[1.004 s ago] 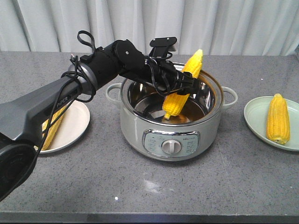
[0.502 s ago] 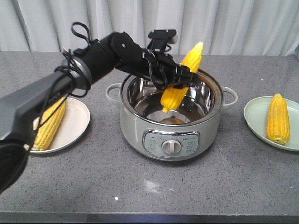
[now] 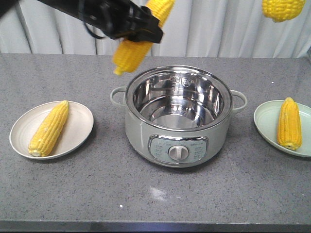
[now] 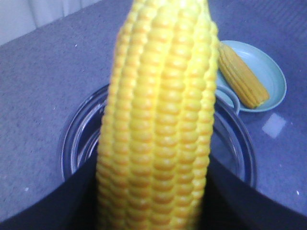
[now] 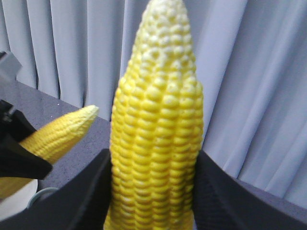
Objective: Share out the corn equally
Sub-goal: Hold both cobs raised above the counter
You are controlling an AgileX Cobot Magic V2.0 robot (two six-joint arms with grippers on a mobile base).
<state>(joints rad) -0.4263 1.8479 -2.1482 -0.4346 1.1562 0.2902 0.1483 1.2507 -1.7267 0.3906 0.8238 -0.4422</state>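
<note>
High over the pot's left rim, my left gripper point(image 3: 141, 30) is shut on a yellow corn cob point(image 3: 127, 54) that hangs tilted, blunt end down. In the left wrist view this cob point(image 4: 158, 120) fills the middle between the dark fingers point(image 4: 230, 201). My right gripper point(image 5: 151, 191) is shut on a second cob point(image 5: 156, 134), point up; only that cob's end point(image 3: 283, 8) shows at the front view's top right. A third cob point(image 3: 48, 128) lies on the white plate point(image 3: 77, 124). A fourth cob point(image 3: 288, 122) lies on the pale green plate point(image 3: 265, 121).
A steel electric cooker pot point(image 3: 177, 116) with side handles and a front dial stands mid-table, its bowl empty. The white plate is to its left and the green plate to its right. Grey curtains hang behind the grey stone table, whose front edge runs along the bottom.
The left arm has lifted its cob up out of the pot and to the left. The other cob is still held high at the right.
</note>
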